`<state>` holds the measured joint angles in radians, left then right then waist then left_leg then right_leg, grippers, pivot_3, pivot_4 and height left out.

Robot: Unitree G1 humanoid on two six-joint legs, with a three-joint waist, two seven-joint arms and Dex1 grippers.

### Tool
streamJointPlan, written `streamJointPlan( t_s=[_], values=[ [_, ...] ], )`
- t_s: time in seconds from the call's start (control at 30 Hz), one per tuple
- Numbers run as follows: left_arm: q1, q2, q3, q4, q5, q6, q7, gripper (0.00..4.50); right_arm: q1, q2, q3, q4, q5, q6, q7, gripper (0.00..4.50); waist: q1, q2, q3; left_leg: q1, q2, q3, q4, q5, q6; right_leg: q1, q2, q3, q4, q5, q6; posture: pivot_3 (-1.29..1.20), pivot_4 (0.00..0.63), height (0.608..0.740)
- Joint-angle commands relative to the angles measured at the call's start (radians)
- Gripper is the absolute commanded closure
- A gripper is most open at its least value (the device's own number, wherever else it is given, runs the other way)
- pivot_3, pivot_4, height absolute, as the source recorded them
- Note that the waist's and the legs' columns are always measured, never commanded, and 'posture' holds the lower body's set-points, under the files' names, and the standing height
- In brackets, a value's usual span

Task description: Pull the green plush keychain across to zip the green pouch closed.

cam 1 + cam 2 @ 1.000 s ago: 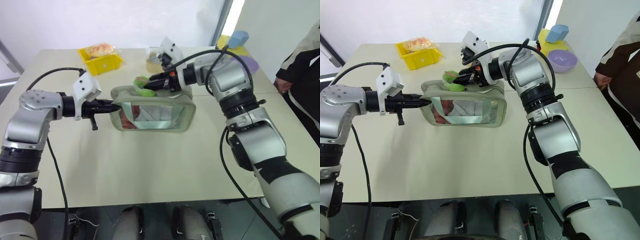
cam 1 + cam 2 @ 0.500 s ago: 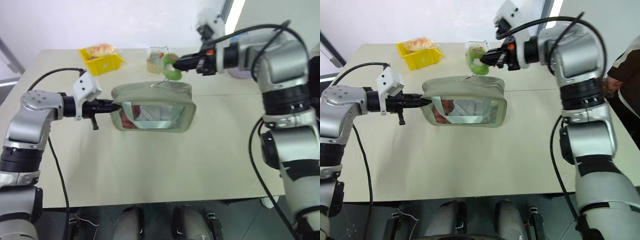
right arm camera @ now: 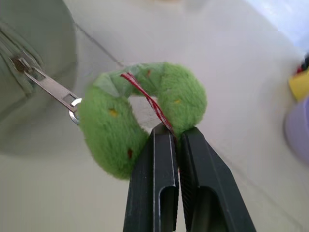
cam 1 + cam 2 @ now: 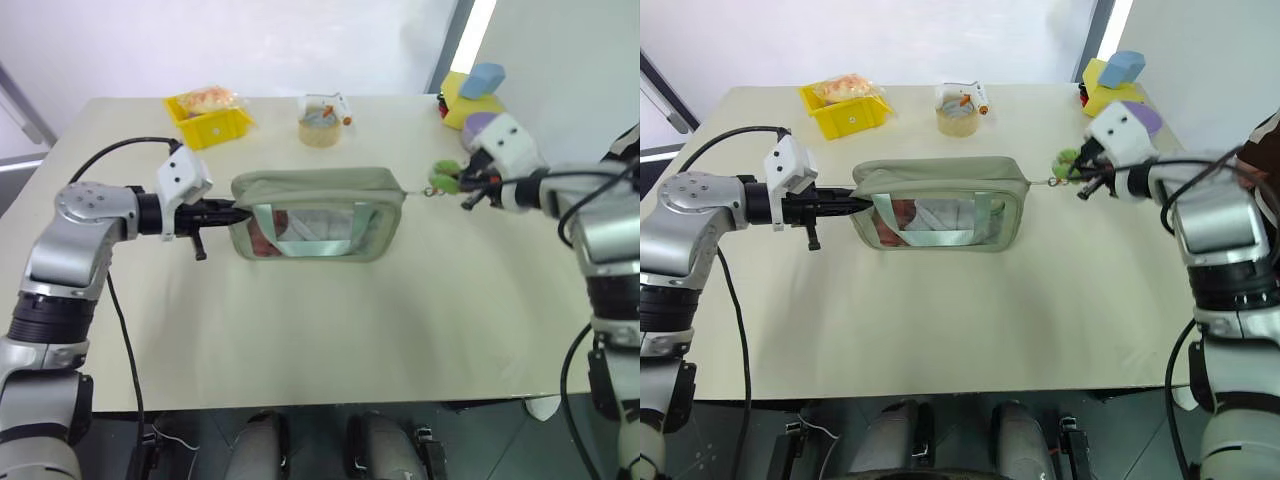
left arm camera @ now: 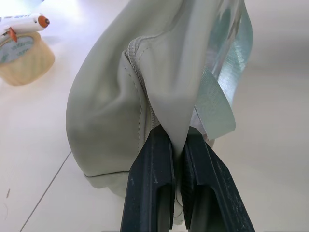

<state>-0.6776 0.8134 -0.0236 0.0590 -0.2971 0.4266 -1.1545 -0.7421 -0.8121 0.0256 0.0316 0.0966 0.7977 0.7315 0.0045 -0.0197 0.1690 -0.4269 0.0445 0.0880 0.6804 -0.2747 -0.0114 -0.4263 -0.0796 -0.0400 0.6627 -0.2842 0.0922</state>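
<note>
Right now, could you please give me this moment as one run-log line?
left gripper: shut on green pouch end | right gripper: shut on green plush keychain | zipper pull: at pouch's right end, top looks closed

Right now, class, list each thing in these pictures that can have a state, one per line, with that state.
green pouch: upright on the table, zipper drawn across the top to its right end.
green plush keychain: held off the table, pulled out past the pouch's right end on the zipper pull.
left gripper: jaws shut on the pouch's left end.
right gripper: jaws shut on the keychain.
yellow bin: holds a packet.
</note>
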Motion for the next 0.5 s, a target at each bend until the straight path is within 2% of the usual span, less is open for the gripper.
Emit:
streamJointPlan(
  t_s=[0.03, 0.17, 0.27, 0.37, 0.5],
  values=[
    [0.013, 0.01, 0.006, 0.011, 0.008, 0.018, 0.013, 4.5, 0.072, 0.051, -0.095, 0.002, -0.026, 0.011, -0.153, 4.47, 0.001, 0.001, 0.0, 0.0, 0.0, 0.0, 0.0, 0.0, 0.0, 0.0, 0.0, 0.0, 0.0, 0.0, 0.0, 0.0, 0.15, 0.739],
    [0.009, 0.006, 0.005, 0.003, 0.006, 0.03, 0.016, 4.5, 0.166, 0.271, -0.111, -0.016, 0.02, 0.047, -0.285, 4.47, 0.001, 0.0, -0.001, 0.0, 0.0, 0.0, 0.0, 0.0, 0.0, 0.002, 0.0, 0.0, 0.0, 0.0, 0.0, 0.0, 0.15, 0.739],
    [0.012, 0.004, 0.005, -0.009, 0.004, 0.038, 0.02, 4.5, 0.212, 0.379, -0.087, -0.05, 0.043, 0.073, -0.314, 4.47, -0.001, 0.001, -0.001, 0.001, 0.0, 0.0, 0.0, 0.0, 0.0, 0.002, 0.0, 0.0, 0.0, 0.0, 0.0, 0.0, 0.15, 0.739],
    [0.016, 0.001, 0.005, -0.022, 0.001, 0.045, 0.025, 4.5, 0.256, 0.428, -0.033, -0.065, 0.038, 0.068, -0.321, 4.47, -0.001, 0.001, -0.001, 0.001, 0.0, -0.002, 0.0, 0.0, 0.0, 0.002, 0.0, 0.0, 0.0, 0.0, 0.0, 0.0, 0.15, 0.739],
    [0.022, 0.002, 0.005, -0.032, 0.001, 0.048, 0.029, 4.5, 0.265, 0.413, -0.01, -0.057, 0.03, 0.046, -0.311, 4.47, -0.001, 0.001, -0.002, 0.001, 0.0, -0.003, 0.0, 0.0, 0.0, 0.002, 0.0, 0.0, 0.0, 0.0, 0.0, 0.0, 0.15, 0.739]
  ],
)
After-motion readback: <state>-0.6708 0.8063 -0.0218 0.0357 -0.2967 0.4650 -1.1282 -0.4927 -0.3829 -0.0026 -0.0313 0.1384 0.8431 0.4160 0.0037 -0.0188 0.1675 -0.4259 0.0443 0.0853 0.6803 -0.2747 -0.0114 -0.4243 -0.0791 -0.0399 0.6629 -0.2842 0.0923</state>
